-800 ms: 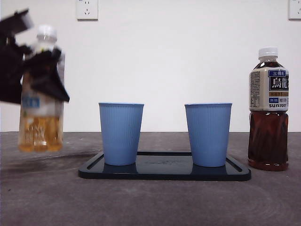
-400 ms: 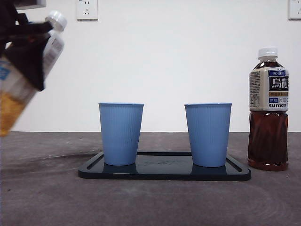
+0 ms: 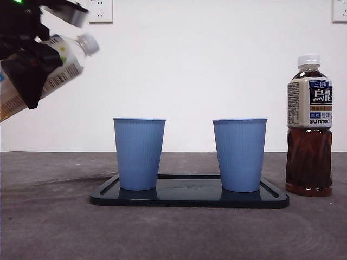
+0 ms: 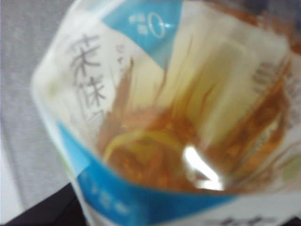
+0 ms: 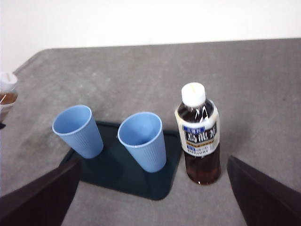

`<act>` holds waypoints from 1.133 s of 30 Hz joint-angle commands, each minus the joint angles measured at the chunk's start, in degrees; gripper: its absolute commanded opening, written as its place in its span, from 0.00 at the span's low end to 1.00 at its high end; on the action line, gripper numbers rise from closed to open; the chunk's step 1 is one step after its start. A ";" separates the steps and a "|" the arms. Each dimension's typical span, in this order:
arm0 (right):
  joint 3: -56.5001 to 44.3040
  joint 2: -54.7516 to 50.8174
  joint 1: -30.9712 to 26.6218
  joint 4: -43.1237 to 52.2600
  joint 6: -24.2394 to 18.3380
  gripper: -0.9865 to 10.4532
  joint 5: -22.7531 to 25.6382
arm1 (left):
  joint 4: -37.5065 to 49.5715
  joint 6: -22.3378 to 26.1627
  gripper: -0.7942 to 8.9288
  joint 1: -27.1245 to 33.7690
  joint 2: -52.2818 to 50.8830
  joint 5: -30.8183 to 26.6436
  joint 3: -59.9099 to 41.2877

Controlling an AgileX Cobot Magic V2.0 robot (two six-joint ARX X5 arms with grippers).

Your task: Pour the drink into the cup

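My left gripper [image 3: 25,67] is shut on a light tea bottle [image 3: 57,62] and holds it high at the far left of the front view, tilted with its capped neck pointing right and up. The bottle fills the left wrist view [image 4: 164,117]. Two blue cups, a left one [image 3: 139,153] and a right one [image 3: 239,154], stand on a dark tray [image 3: 190,201]. The bottle's neck is left of and above the left cup. My right gripper [image 5: 153,162] is open and empty, high up on the right.
A capped dark oolong tea bottle [image 3: 309,127] stands upright on the table right of the tray; it also shows in the right wrist view [image 5: 198,136]. Wall sockets [image 3: 100,11] are on the white wall behind.
My left gripper has lifted the light tea bottle a little higher and tilted it over to the right; its neck now points toward the cups. Cups and dark bottle have not moved.
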 commanded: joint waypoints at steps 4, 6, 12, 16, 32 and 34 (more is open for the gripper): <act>0.66 0.13 0.31 -1.18 -0.79 0.52 0.02 | -2.45 4.28 0.33 -4.07 6.01 -9.38 6.71; 0.66 0.13 0.31 -1.42 -0.79 0.52 0.02 | -3.52 5.44 0.33 -5.60 7.48 -12.70 7.80; 0.66 0.13 0.31 -1.49 -0.79 0.52 0.02 | -5.20 6.73 0.33 -9.44 10.73 -18.64 8.85; 0.66 0.13 0.31 -1.53 -0.77 0.52 0.00 | -7.28 7.26 0.33 -10.84 13.18 -24.30 8.85; 0.66 0.13 0.31 -2.25 -0.79 0.52 0.00 | -7.69 6.99 0.33 -11.93 15.61 -27.65 8.85; 0.66 0.13 0.31 -2.25 -0.79 0.52 0.00 | -7.69 6.99 0.33 -11.93 15.61 -27.65 8.85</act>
